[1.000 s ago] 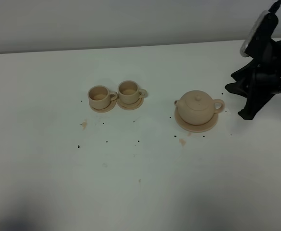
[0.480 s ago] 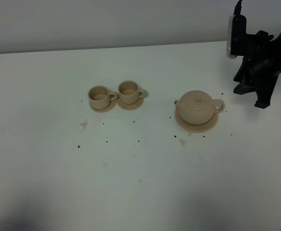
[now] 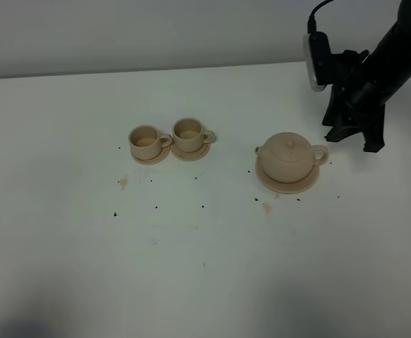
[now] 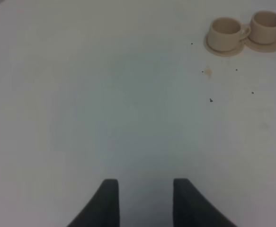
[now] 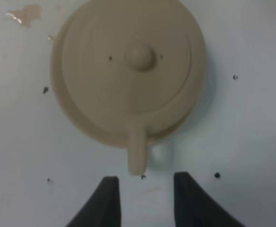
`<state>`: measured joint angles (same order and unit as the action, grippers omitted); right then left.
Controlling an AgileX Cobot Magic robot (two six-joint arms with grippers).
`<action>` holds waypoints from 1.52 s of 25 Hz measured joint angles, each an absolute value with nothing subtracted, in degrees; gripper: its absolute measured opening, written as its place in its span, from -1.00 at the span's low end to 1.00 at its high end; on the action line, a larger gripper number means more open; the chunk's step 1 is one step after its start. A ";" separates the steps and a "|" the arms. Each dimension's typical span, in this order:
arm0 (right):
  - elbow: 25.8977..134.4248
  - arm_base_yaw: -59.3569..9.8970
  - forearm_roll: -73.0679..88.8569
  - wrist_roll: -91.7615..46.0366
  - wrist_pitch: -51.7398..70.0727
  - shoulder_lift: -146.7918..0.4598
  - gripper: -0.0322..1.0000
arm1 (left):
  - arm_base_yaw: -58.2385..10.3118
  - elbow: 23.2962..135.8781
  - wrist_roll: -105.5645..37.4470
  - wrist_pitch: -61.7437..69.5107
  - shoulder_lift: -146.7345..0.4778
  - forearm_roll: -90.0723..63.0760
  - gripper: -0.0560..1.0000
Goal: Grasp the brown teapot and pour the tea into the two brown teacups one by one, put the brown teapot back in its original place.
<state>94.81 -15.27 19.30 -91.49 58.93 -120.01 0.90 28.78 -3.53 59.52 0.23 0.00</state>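
Note:
The brown teapot [image 3: 288,156] stands upright on its flat round plate [image 3: 267,180], the original place, right of centre. Its loop handle [image 3: 321,154] points right and its spout points left. My right gripper [image 3: 351,140] hovers just beyond the handle, open and holding nothing. From above, the right wrist view has the teapot [image 5: 133,71] with its handle [image 5: 137,153] just ahead of the right gripper [image 5: 145,189], outside the gap. The two brown teacups [image 3: 146,141] [image 3: 189,133] sit side by side on small saucers at centre left. The left gripper [image 4: 145,194] is open over bare table, far from the cups [image 4: 225,33] [image 4: 268,26].
The white table [image 3: 205,267] carries small dark specks and tan spill stains [image 3: 123,182] [image 3: 266,208] around the crockery. A pale wall runs along the table's far edge. The right arm [image 3: 392,56] comes in from the upper right corner.
The right arm has swung down and leftward, turning so its gripper now points down at the table just right of the teapot's handle. Teapot and cups have not moved.

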 joint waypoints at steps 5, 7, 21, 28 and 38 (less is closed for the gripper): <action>94.99 -17.35 18.69 -91.56 57.39 -121.87 -0.35 | 0.90 28.78 -3.53 59.52 0.23 0.00 -0.28; 94.98 -17.76 18.34 -91.42 57.25 -122.51 -0.35 | 0.90 28.78 -3.53 59.52 0.23 0.00 -0.28; 94.98 -18.90 15.09 -88.78 54.55 -124.22 -0.35 | 0.90 28.78 -3.53 59.52 0.23 0.00 -0.27; 94.98 -18.90 13.74 -88.19 53.81 -125.42 -0.35 | 0.90 28.78 -3.53 59.52 0.23 0.00 -0.27; 94.98 -18.90 13.45 -87.96 53.69 -125.79 -0.49 | 0.90 28.78 -3.53 59.52 0.23 0.00 -0.28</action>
<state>94.98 -18.90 13.45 -87.96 53.69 -125.79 0.90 28.78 -3.53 59.52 0.23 0.00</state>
